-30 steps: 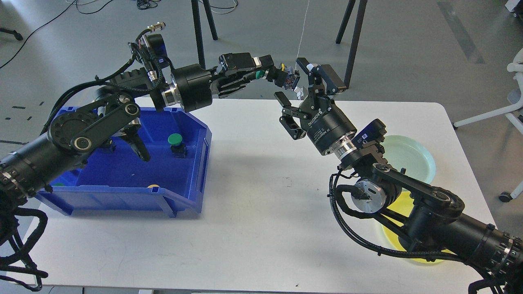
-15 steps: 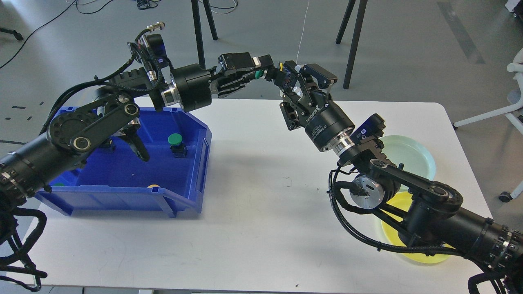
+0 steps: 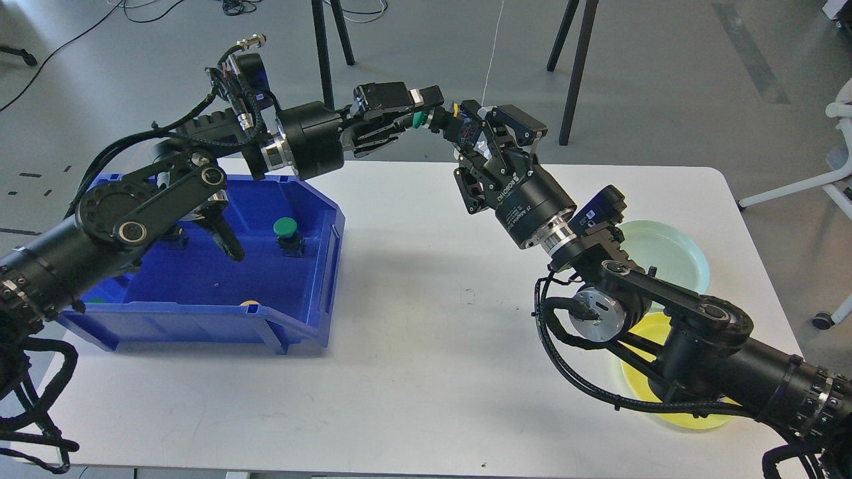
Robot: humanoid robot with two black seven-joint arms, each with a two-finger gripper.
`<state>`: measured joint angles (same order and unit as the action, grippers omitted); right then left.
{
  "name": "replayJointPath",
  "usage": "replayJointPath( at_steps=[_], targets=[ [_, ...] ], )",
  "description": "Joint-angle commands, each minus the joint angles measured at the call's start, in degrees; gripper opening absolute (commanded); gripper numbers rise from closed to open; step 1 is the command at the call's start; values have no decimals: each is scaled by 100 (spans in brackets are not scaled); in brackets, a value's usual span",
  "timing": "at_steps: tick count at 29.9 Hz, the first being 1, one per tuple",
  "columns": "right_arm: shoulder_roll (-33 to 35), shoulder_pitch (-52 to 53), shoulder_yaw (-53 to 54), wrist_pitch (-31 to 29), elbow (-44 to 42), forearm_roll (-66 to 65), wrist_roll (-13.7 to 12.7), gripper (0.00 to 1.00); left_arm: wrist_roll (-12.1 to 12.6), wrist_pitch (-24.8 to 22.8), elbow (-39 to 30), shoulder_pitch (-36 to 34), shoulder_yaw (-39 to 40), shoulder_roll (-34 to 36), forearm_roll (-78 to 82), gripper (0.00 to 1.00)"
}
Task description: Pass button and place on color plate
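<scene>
Above the desk's (image 3: 426, 372) far edge the left gripper (image 3: 426, 116) still pinches the green button (image 3: 421, 120) while the right gripper (image 3: 482, 133), spread a second ago, has closed its fingers on its other end, so handover looks underway.

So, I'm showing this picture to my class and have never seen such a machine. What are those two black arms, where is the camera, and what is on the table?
The camera sits in the robot's own head, looking down at a white table. The two black arms are the robot's. They meet above the table's far edge: the left gripper holds a green-capped push button, and the right gripper is closed around its other end, so a handover is under way. On the left stands a blue bin with another green button inside. On the right lie a pale green plate and a yellow plate.
</scene>
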<state>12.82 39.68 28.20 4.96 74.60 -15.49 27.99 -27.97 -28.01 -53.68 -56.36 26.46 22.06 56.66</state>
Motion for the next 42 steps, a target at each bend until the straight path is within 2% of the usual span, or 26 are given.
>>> replayJointPath(
  at_steps=[1,4,8,14,20,25,27,30,32,34,42],
  targets=[
    [28,-74,71,14,-7,20,1,1,-3,1,-2,2,25,1,-6,79],
    [107,-267,299,110,10,37,1,1,-3,1,7,2,25,1,-6,80],
    [230,-1056,1404,418,2,168,1,1,-3,1,-2,2,25,1,-23,80],
    [239,-2314,2874,971,-33,1468,1,1,-3,1,16,11,25,-8,-23,80],
    [186,-2527,3147,1832,-542,2434,1,1,-3,1,33,11,25,-17,-23,80],
    [142,-2404,3192,2018,-1202,2929,1,2,-3,1,33,11,25,-17,-23,80],
    [90,-2264,3139,2106,-1360,2929,1,7,-3,1,33,11,25,-17,-23,80],
    [72,-2149,3104,2141,-1545,2929,1,28,-3,1,33,11,25,-17,-23,80],
    [72,-2087,3104,2141,-1580,2929,1,45,-3,1,33,11,25,-17,-32,80],
    [46,-2078,3104,2150,-1580,2929,1,55,-3,1,33,11,25,-17,-85,80],
    [10,-1973,3095,2141,-1580,2929,1,66,-3,1,261,46,25,-26,-831,84]
  ],
)
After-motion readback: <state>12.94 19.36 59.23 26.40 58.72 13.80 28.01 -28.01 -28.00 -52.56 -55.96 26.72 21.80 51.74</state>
